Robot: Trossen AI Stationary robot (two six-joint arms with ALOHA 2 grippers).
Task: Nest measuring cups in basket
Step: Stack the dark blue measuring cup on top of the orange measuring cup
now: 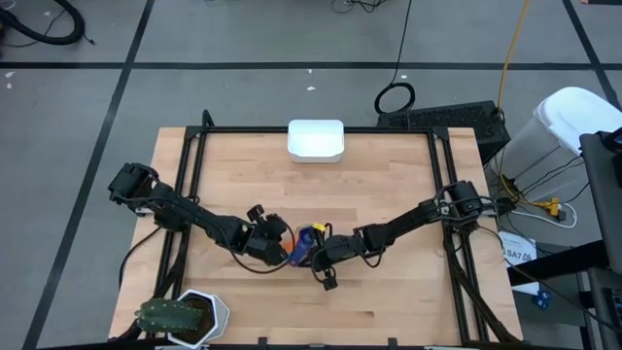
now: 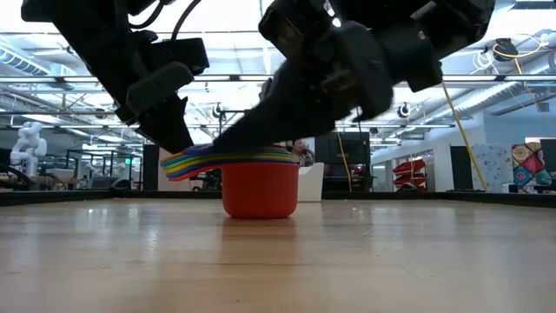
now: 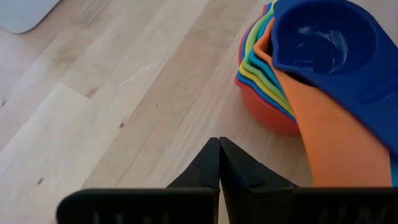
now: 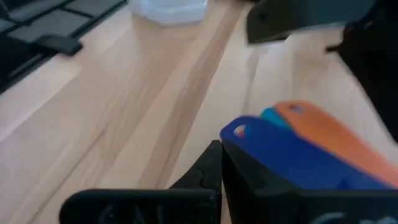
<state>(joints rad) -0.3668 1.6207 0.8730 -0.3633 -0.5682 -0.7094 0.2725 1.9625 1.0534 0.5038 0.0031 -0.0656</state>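
The measuring cups stand nested in one stack (image 2: 259,187) on the table, near its middle (image 1: 306,243). A red cup is at the bottom and a blue cup (image 3: 323,43) on top. Their flat handles fan out toward the table's left (image 2: 178,163). My left gripper (image 3: 219,146) is shut, with its tips just above the handle ends (image 2: 178,135). My right gripper (image 4: 221,149) is shut and slants down over the stack's top (image 2: 239,139). The white basket (image 1: 316,141) sits at the table's far edge with no cups in it. My left gripper comes slanting down from the table's left, and the orange handle (image 3: 336,143) runs close beside its fingers; I cannot tell whether it touches. My right gripper reaches from the table's right, slanting down over the rims, its shut fingers against the blue handle (image 4: 280,155). The gripper itself hides the place of contact. The stack stands upright on the table.
A white hexagonal pot with a green plant (image 1: 185,316) stands at the near left corner. Bare wood lies between the stack and the basket (image 4: 168,9). A black frame runs along the table's sides.
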